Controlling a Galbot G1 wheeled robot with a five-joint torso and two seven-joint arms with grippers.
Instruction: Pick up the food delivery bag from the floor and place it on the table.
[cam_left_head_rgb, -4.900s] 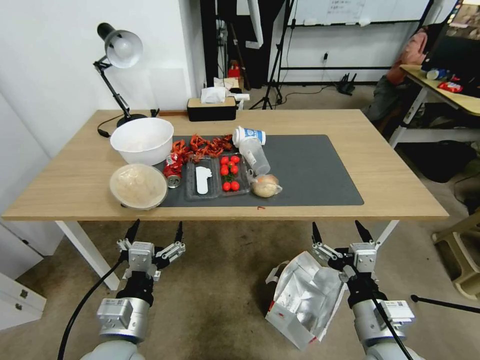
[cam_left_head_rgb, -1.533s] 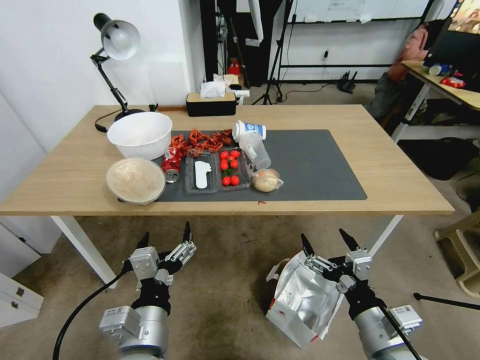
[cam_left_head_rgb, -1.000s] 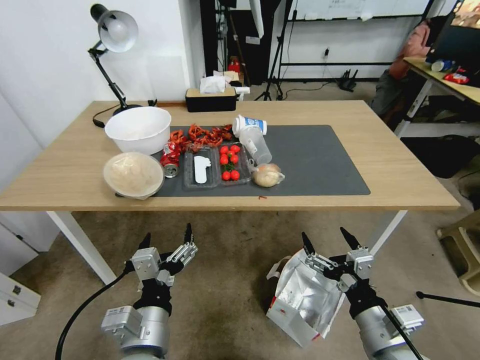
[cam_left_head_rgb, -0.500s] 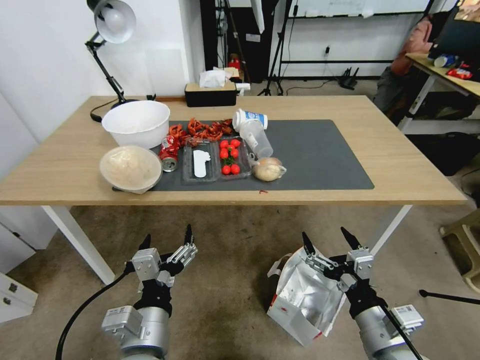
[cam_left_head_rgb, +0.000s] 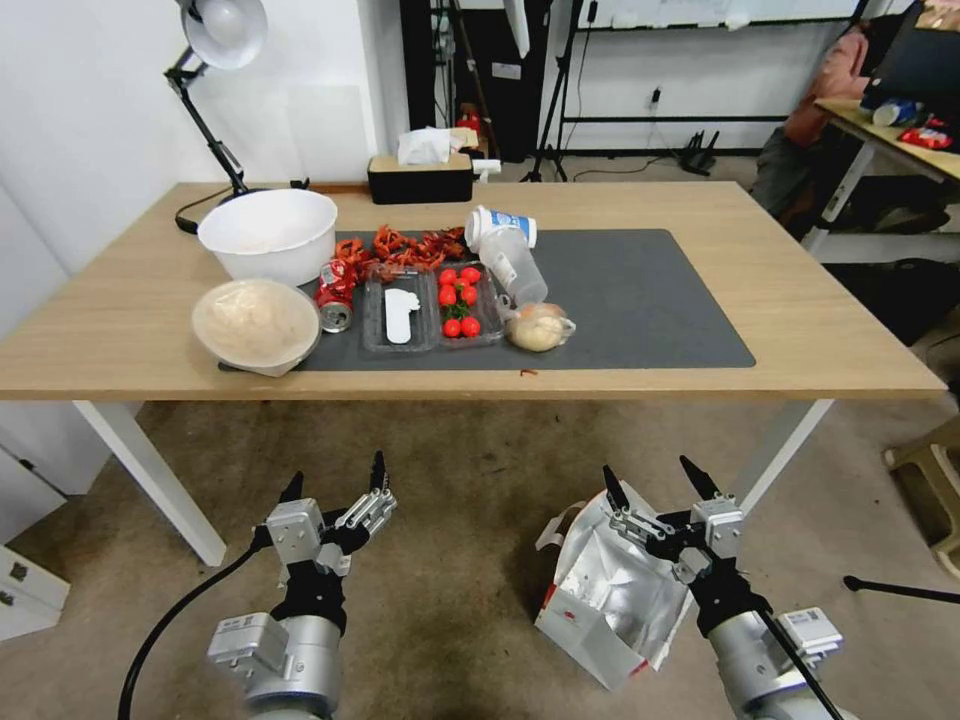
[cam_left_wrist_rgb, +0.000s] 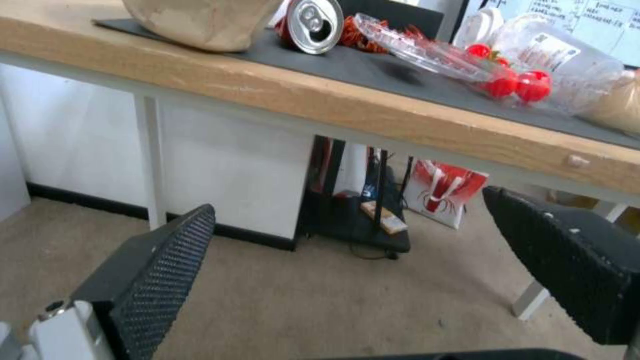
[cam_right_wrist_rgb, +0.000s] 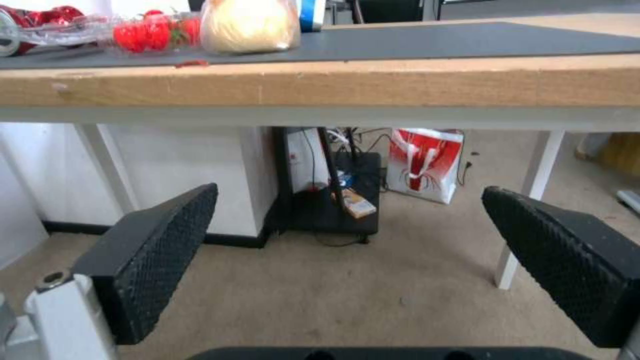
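The left gripper (cam_left_head_rgb: 335, 476) hangs high over the floor (cam_left_head_rgb: 450, 560), in front of the table's (cam_left_head_rgb: 120, 340) near edge toward its left end, jaws spread wide with nothing between them; in the left wrist view its black textured fingers (cam_left_wrist_rgb: 163, 272) stand far apart, with the table edge and a crushed can (cam_left_wrist_rgb: 313, 25) above. On the table, along the left part of the dark mat (cam_left_head_rgb: 640, 300), sit a white bowl (cam_left_head_rgb: 268, 233) and a covered bowl (cam_left_head_rgb: 255, 322) at the near left, then clear trays with cherry tomatoes (cam_left_head_rgb: 458, 300) and a small plastic bag with a bun (cam_left_head_rgb: 538, 328) (near the front edge). The food delivery bag (cam_left_head_rgb: 605, 600) lies on the floor, in front of the table's right half, foil-lined mouth open and tilted upward. The right gripper (cam_left_head_rgb: 655, 478) hovers far above the bag, jaws also spread wide and gripping nothing; the right wrist view shows its fingers (cam_right_wrist_rgb: 167, 260) well apart, facing the carpet under the table.
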